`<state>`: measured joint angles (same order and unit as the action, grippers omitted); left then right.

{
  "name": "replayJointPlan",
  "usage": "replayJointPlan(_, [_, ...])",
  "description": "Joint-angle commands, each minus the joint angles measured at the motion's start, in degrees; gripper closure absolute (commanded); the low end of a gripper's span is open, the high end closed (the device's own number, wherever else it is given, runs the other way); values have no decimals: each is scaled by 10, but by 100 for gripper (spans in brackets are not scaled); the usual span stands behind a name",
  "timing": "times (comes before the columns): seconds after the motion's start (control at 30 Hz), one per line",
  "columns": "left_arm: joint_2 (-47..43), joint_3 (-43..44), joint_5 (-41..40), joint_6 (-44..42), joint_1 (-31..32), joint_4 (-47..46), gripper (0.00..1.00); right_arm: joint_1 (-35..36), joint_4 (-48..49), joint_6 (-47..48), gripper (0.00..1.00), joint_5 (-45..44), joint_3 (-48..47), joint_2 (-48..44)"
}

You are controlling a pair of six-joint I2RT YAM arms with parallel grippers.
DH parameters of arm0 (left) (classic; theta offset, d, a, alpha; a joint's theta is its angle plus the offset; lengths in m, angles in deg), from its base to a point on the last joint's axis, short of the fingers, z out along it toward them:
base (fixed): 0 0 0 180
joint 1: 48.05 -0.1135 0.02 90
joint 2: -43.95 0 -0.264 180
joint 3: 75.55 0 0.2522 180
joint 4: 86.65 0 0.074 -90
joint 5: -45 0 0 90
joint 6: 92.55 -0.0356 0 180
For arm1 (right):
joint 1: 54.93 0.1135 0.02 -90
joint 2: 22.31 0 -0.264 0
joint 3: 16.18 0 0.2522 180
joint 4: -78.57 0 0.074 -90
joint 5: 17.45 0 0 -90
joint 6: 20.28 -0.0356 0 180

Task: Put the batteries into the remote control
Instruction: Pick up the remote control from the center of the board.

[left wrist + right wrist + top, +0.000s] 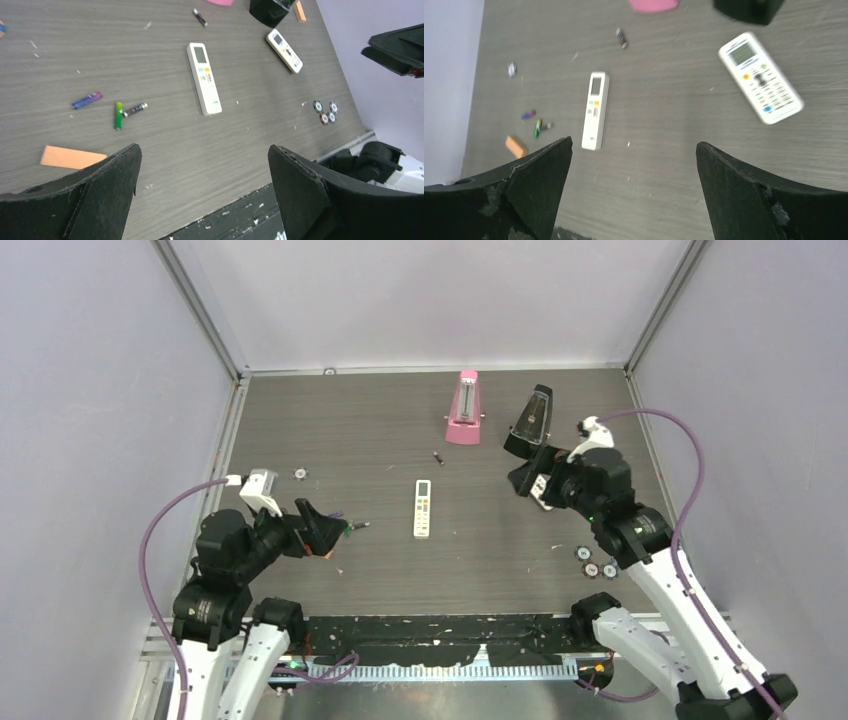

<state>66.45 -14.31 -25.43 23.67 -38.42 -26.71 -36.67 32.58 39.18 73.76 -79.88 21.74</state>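
Found slim white plastic remote control (pixel 204 78) with small grey display lying face up mid-way across grey wood-grain worktop (pixel 350 430); noted small cylindrical batteries (pixel 118 115) in purple, green and dark wraps loose on its left; observed left gripper (pixel 202 150) and right gripper (pixel 634 142) spread wide, empty, aloft; judged nothing loaded, whole task outstanding.

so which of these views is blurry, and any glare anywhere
Right wrist view: blurred throughout, the broad remote and slim remote control soft-edged. Left wrist view: sharper, batteries crisp. Top external view: even light, no glare on the table.
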Motion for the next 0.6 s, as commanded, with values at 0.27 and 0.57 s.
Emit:
replayJointPlan(0.27, [-3, -68, 77, 71, -2, -42, 1, 293, -56, -92, 4, -260, -49, 114])
replayJointPlan(0.57, [57, -128, 80, 87, 47, -178, 5, 388, -110, -208, 13, -335, -46, 172])
